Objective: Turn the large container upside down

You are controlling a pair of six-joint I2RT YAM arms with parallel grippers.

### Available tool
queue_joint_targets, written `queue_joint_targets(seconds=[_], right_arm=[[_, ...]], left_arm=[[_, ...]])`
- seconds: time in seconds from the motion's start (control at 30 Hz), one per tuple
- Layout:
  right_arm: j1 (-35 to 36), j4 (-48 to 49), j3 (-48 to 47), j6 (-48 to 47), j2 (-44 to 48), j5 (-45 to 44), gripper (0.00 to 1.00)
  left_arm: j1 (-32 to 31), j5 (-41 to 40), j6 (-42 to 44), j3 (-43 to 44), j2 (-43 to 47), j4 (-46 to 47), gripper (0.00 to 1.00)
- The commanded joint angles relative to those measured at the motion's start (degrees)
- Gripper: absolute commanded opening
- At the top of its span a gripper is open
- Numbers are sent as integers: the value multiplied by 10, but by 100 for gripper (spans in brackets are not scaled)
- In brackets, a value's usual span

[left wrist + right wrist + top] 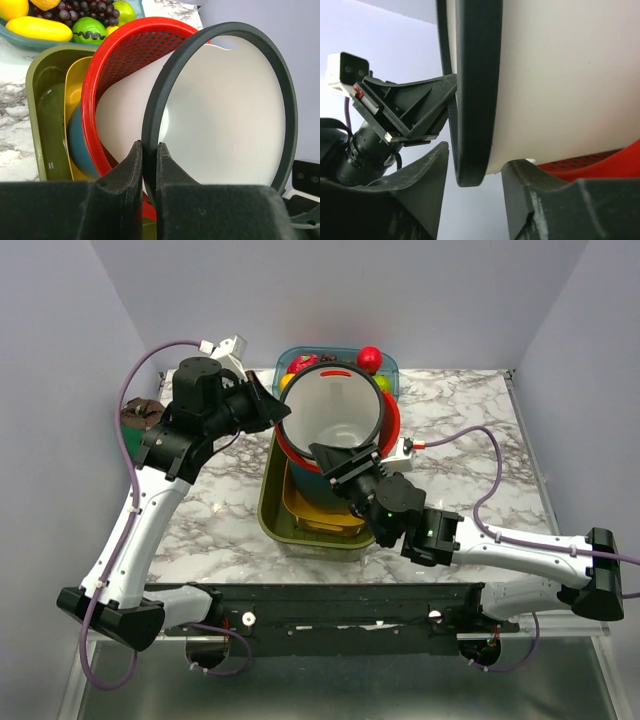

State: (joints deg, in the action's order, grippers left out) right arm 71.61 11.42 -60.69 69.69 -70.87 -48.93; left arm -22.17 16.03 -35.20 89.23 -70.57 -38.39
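The large container is white with a dark grey rim. It is tilted, mouth up toward the camera, above a red colander. My left gripper is shut on its left rim; in the left wrist view the fingers pinch the dark rim, with the white inside to the right. My right gripper straddles the near rim with its jaws apart. In the right wrist view one finger rests against the white wall, and the other stands clear of the rim.
The red colander is stacked on a yellow bowl and a teal bowl inside an olive tray. A teal tray of fruit stands behind it, with a red ball. A brown object lies at far left.
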Motion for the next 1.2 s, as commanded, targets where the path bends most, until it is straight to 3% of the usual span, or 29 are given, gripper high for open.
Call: queue_joint_targets(seconds=[0.0, 0.27, 0.33, 0.37, 0.53, 0.6, 0.7, 0.8, 0.83, 0.9, 0.93, 1.17], right_arm=[[-17, 292, 43, -142, -23, -32, 50], [-16, 381, 52, -160, -73, -31, 47], [-16, 389, 59, -171, -72, -42, 39], [-16, 385, 60, -174, -67, -48, 30], [-17, 380, 68, -208, -50, -68, 15], [-16, 384, 65, -227, -46, -63, 1], [-16, 396, 54, -281, -45, -41, 1], [-15, 390, 46, -307, -40, -34, 1], [-16, 387, 44, -319, -36, -32, 1], [-15, 379, 37, -334, -34, -30, 1], [-15, 377, 34, -348, -32, -29, 1], [-15, 363, 11, -397, -30, -7, 1]], left_arm=[[-25, 106, -24, -22, 36, -5, 0], [-28, 95, -31, -36, 47, -7, 0], [-28, 90, -31, -49, 53, -5, 0], [-28, 86, -32, -54, 59, -2, 0], [-29, 83, -41, -74, 70, 18, 0], [-29, 86, -39, -75, 71, 26, 0], [-29, 84, -34, -75, 76, 36, 28], [-29, 77, -27, -67, 86, 39, 44], [-29, 59, -23, -62, 89, 35, 56], [-29, 38, -15, -46, 103, 26, 61], [-29, 8, -8, -42, 109, 23, 70], [-28, -103, 21, -14, 180, 13, 91]])
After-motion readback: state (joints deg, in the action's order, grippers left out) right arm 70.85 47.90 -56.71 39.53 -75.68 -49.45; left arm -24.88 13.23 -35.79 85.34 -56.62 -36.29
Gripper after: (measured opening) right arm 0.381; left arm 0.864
